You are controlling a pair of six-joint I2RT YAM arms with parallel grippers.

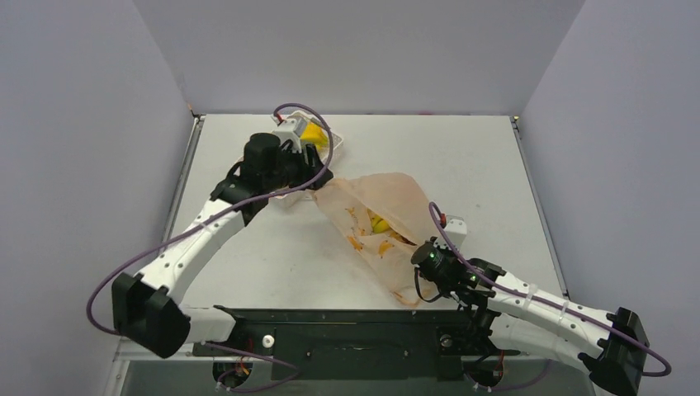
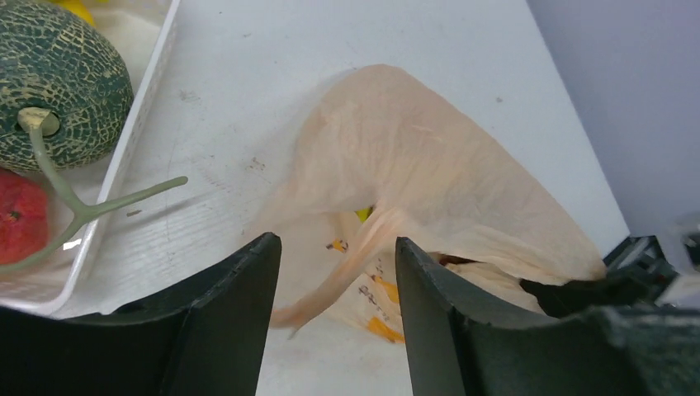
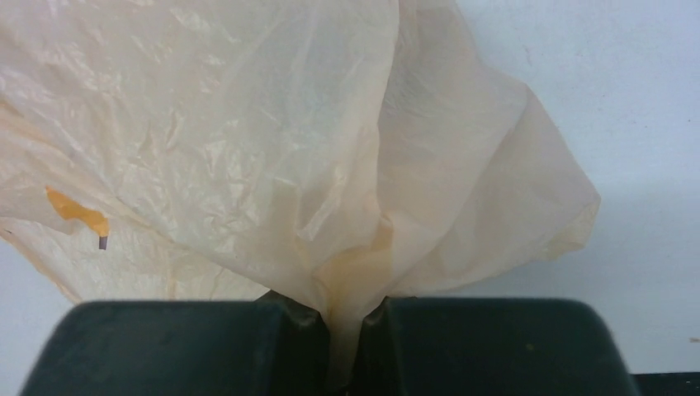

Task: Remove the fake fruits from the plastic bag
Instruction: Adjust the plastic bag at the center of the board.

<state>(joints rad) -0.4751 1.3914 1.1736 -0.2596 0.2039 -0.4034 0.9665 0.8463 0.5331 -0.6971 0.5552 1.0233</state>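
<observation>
The bag (image 1: 388,198) lies crumpled on the tabletop (image 1: 470,157), near its middle and a little to the right, between the 2 arms. The right pincer (image 3: 340,309) is closed tight on a gathered fold of the bag's thin film at its near end, and the film fans out up and away from the fingers. The left pincer (image 2: 336,247) hangs over the tabletop at the bag's far-left end, beside the basket (image 2: 136,132). Its jaws stand partly apart with some of the bag's film between them, just being let go. A twisted strip of the bag shows through the gap, raised off the table, its end up between the fingertips. Inside the bag, a yellow fruit (image 1: 380,223) shows through the film in the top view, with orange prints around it. The left wrist view catches only a small yellow patch of something in the bag's folds. The white basket sits on the far-left part of the tabletop, just beside the bag. In it lie the melon (image 2: 58,78), dark green and netted, and a red fruit (image 2: 21,219) just below it in the left wrist view. The melon's pale forked stem reaches out over the basket's rim. The top view also shows something yellow in the basket, next to the left arm's wrist. How many fruits are in the bag cannot be told.
</observation>
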